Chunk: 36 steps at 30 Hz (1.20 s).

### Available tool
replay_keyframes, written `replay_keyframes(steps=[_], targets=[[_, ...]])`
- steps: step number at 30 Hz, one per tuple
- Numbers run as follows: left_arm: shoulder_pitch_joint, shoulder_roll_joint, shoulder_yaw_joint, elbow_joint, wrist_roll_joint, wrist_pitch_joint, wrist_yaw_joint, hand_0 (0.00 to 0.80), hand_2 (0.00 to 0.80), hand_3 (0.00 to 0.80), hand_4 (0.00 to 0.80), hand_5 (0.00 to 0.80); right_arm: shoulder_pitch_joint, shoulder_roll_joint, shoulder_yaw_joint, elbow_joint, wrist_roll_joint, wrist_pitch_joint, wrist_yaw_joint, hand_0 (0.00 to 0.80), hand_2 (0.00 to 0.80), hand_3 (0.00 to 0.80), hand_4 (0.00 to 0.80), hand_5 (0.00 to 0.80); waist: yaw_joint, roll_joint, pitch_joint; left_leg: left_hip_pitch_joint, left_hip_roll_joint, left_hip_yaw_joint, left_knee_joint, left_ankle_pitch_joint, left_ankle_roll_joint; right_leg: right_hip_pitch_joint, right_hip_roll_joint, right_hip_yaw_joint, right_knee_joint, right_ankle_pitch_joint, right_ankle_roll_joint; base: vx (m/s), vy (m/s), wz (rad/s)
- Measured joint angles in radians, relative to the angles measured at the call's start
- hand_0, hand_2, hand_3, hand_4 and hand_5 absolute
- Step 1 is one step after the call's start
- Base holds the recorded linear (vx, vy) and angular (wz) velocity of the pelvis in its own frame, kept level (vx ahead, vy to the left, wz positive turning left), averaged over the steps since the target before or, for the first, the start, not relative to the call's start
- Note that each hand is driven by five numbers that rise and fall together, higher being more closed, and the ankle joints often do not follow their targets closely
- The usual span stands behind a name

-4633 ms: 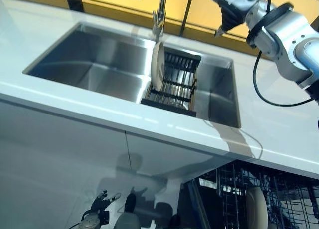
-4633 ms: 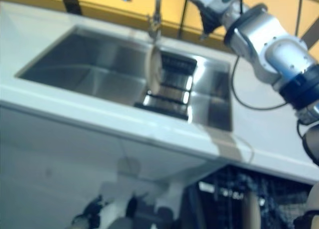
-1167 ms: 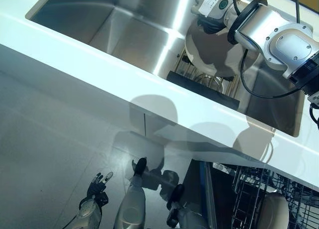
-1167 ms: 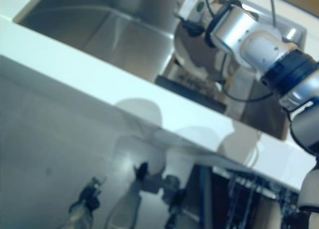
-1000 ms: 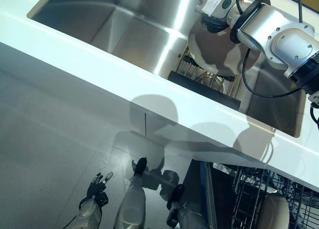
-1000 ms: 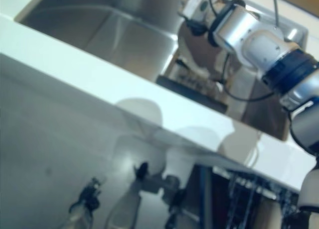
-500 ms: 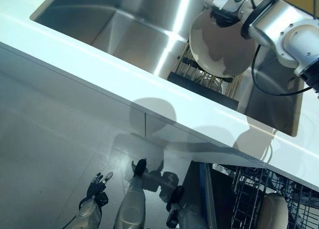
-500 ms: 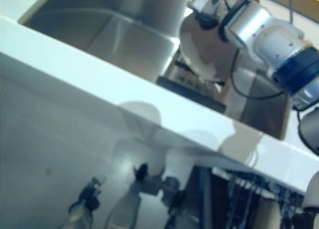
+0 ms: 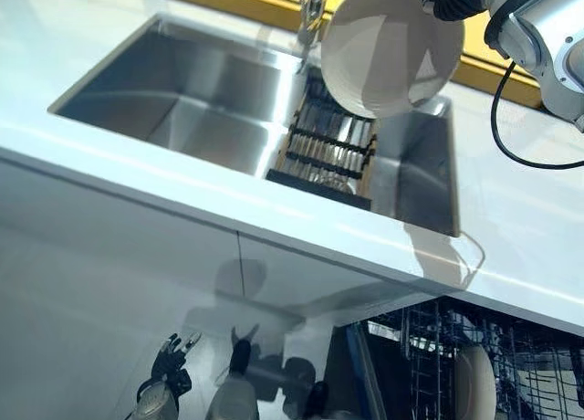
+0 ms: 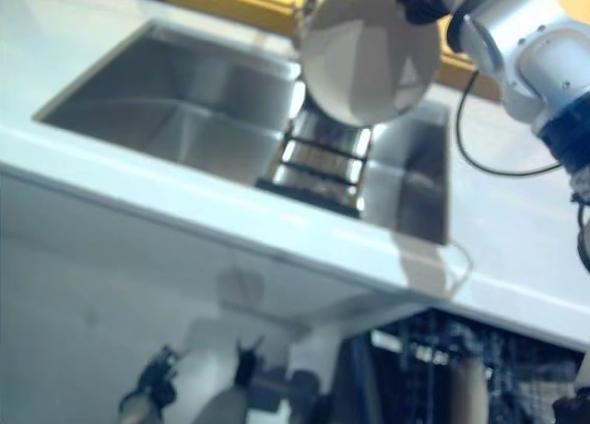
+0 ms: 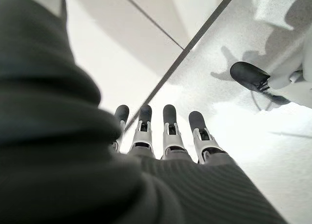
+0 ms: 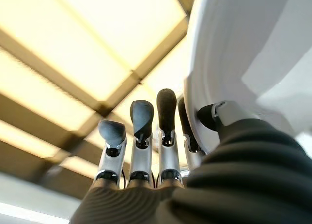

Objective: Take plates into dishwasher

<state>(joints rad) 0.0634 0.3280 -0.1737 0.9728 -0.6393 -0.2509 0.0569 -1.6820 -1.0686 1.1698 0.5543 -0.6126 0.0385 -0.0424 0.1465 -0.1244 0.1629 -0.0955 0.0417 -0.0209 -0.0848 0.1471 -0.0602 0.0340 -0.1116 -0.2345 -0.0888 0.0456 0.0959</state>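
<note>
White plate (image 9: 392,47) ×1 — pinched by right hand (image 12: 204,136), left hand (image 11: 161,146) fingers straight, empty

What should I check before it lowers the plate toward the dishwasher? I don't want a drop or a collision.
1. Plate held: ok; right hand pinches its rim between thumb and fingers.
2. Plate clear of the dish rack in the sink: ok, lifted above it.
3. Plate clear of the faucet: cannot tell; they sit close in the eye views.
4. Dishwasher rack open: ok, pulled out below the counter.
5. Free slot: cannot tell; one racked plate shows, the rest is cut off.
6. Left hand out of the way: ok, open, low by the floor.
</note>
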Motion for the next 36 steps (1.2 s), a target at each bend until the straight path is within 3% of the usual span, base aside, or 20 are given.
replay_keyframes(steps=[5,13,36], targets=[[0.029,-0.011,-0.001,0.038,0.038,0.001,-0.009,0.0,0.0,0.0,0.0,0.0,0.03,-0.048,-0.031,0.004,0.07,0.014,0.0,0.8,0.8,0.8,0.8,0.8,-0.048,0.007,-0.058,0.028,0.006,0.025,-0.001,-0.009,0.001,0.013,0.0,0.023,-0.001,-0.002,0.003,0.059,-0.019,-0.15],[0.047,-0.038,-0.002,0.077,0.071,0.001,-0.029,0.0,0.0,0.0,0.0,0.0,0.078,-0.085,-0.038,0.04,0.144,0.017,0.024,0.8,0.8,0.8,0.8,0.8,-0.087,0.027,-0.128,0.055,0.02,0.073,-0.001,-0.02,-0.001,0.013,0.006,0.064,-0.001,0.002,-0.003,0.029,-0.018,-0.17],[0.041,-0.044,-0.002,0.115,0.153,0.02,-0.064,0.0,0.0,0.0,0.0,0.0,0.257,-0.246,-0.149,0.128,0.271,0.028,0.112,0.8,0.8,0.8,0.8,0.8,-0.166,0.045,-0.168,0.104,0.031,0.16,-0.005,-0.044,0.001,0.011,0.013,0.146,-0.001,0.007,-0.004,0.005,-0.016,-0.12]])
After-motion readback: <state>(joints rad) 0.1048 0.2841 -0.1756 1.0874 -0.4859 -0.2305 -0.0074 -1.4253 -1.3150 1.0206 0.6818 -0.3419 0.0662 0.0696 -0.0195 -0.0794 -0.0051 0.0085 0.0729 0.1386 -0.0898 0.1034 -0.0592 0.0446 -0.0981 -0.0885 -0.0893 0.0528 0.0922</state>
